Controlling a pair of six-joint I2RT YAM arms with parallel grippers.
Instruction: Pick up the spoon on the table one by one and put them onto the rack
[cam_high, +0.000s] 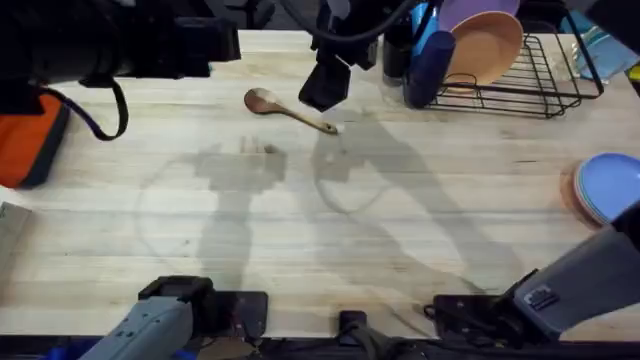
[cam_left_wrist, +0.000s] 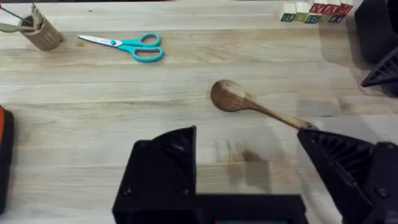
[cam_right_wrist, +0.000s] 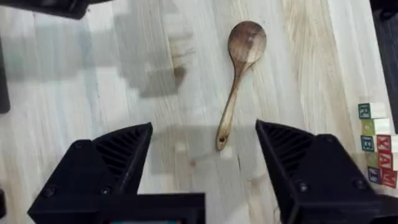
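So the right hand (cam_right_wrist: 204, 168) is hanging just above the worktop (cam_high: 300, 230) with its two black fingers (cam_right_wrist: 106, 168) spread wide and nothing between them, and the spoon (cam_right_wrist: 239, 74) lies flat right ahead of that gap, handle tip pointing back toward the hand and the oval bowl at the far end. Not touching it, fingers are clearly off the wood. The left hand (cam_left_wrist: 249, 168) is spread open too, empty, and from its camera the same spoon (cam_left_wrist: 249, 106) sits just beyond the fingers, with the handle end running right up next to one fingertip; can't tell if it actually touches. From overhead the spoon (cam_high: 288, 110) is on the far half of the worktop, a bit left of the middle, lying at an angle with the bowl to the left, and plenty of bare wood around and in front of it. I count one spoon on the worktop. Further out, the rack (cam_high: 540, 85) sits at the far right corner near the back edge, holding a pinkish plate (cam_high: 487, 45) and a purple one behind it. A stack of blue plates (cam_high: 610, 188) is by the right edge. One pair of teal scissors (cam_left_wrist: 127, 46) and one small wooden cup (cam_left_wrist: 40, 34) lie off past the spoon, with a few letter blocks (cam_right_wrist: 376, 149) nearby.
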